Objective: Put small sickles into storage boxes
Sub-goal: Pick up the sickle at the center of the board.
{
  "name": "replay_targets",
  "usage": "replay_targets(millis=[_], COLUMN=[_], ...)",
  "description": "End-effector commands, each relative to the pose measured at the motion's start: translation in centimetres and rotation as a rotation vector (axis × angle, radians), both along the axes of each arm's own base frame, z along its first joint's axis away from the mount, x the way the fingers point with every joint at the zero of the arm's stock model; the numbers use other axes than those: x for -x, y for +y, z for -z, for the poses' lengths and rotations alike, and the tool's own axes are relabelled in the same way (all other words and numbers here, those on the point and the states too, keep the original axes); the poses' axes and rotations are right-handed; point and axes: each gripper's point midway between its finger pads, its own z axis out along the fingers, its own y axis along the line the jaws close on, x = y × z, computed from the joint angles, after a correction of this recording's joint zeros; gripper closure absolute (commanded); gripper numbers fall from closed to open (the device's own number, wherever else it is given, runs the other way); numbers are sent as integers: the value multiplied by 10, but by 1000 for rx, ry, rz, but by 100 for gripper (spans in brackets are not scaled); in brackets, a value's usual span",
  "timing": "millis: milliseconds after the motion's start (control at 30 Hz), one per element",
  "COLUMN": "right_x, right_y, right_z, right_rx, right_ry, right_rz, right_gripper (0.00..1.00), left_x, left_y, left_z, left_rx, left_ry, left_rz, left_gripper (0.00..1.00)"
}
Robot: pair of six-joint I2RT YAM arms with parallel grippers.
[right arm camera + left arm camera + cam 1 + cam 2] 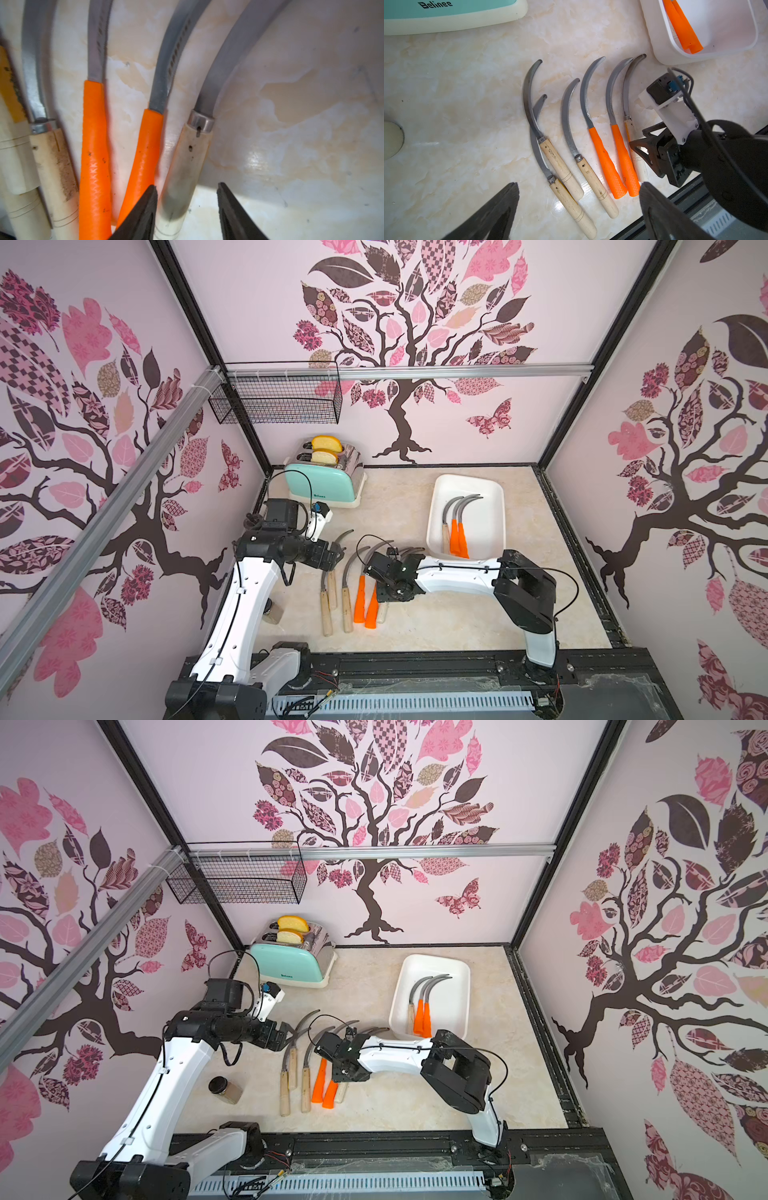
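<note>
Blade tips run out of frame in the right wrist view, and the handles at its edge are blurred. In both top views the right arm covers the near rim of the white tray and most of the pale-handled sickle under the right tool. A small jar is half hidden behind the left arm in a top view.

The right tool's fingers stand parted on either side of that wooden handle. One is wedged against the neighbouring orange handle and the other stands clear, with bare surface between, so nothing is clamped. The left tool hovers spread wide above the handle ends, holding nothing.

Six sickles lie in a row on the surface between the arms, and the two outermost wooden ones overlap. Three more lie side by side in the tray, one wooden-handled and two orange.

Blades are dull grey curved steel, some with a notched edge, and metal ferrules cap the wooden handles. The orange grips carry a cross-hatched moulding. The surface is glossy cream marble pattern, and the tray is smooth plastic with rounded corners.
</note>
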Motion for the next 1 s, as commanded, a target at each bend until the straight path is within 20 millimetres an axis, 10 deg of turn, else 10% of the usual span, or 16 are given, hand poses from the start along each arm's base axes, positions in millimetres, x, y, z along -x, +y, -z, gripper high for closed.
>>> replay_targets(millis=[0,967], right_x=[0,8], right_y=[-5,-27], right_z=[2,25], right_rx=[57,160], right_ry=[-3,28], right_rz=[-13,-38], right_gripper=[50,67], left_x=[-5,-5], left_y=[0,-14], left_z=[-14,-19], left_rx=[9,76], left_ry=[-38,10], left_rz=[-24,38], left_gripper=[5,4])
